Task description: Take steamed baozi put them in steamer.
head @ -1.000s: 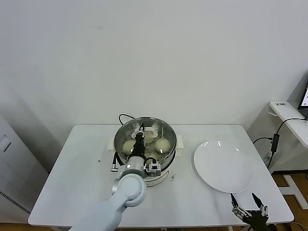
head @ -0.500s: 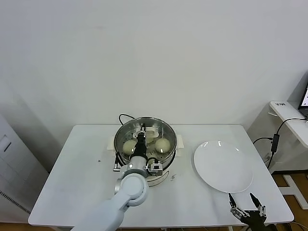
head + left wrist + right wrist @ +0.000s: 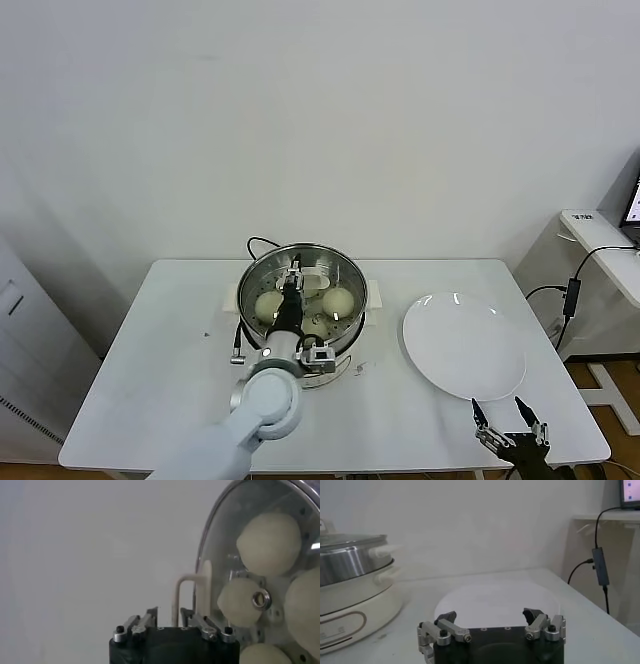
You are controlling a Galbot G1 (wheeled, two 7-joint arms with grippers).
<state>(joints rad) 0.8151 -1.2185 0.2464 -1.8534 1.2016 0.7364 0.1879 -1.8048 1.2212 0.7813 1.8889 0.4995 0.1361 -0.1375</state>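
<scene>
The left pincer [image 3: 296,278] hangs over the middle of the steamer [image 3: 258,272], its arm reaching in from the near side. In its wrist view the two fingers [image 3: 144,622] stand a little apart with a cream lid handle [image 3: 184,596] between them; whether they touch that handle I cannot tell, and they do not seem to pinch it. A glass lid [image 3: 220,540] appears to lie over the basket, with the buns seen through it, though from the head view I cannot be sure of the lid.

The buns [image 3: 338,300] are all inside the steamer: one on the left side, one on the right, one at the near side beside the arm, and a fourth at the far side partly hidden by the pincer. In the wrist view four cream rounds [image 3: 269,542] show through the glass. The white plate [image 3: 464,350] to the right of the steamer, on the table [image 3: 150,380], carries nothing.

The right pincer [image 3: 510,436] waits low at the near right edge of the table, just beside the plate's near rim, fingers spread wide and holding nothing.

Judging from this, the loading looks finished and the step in hand is letting go after setting something down over the basket. The next move calls for the left pincer to open fully and draw straight back, clear of the handle, without dragging the lid sideways.
</scene>
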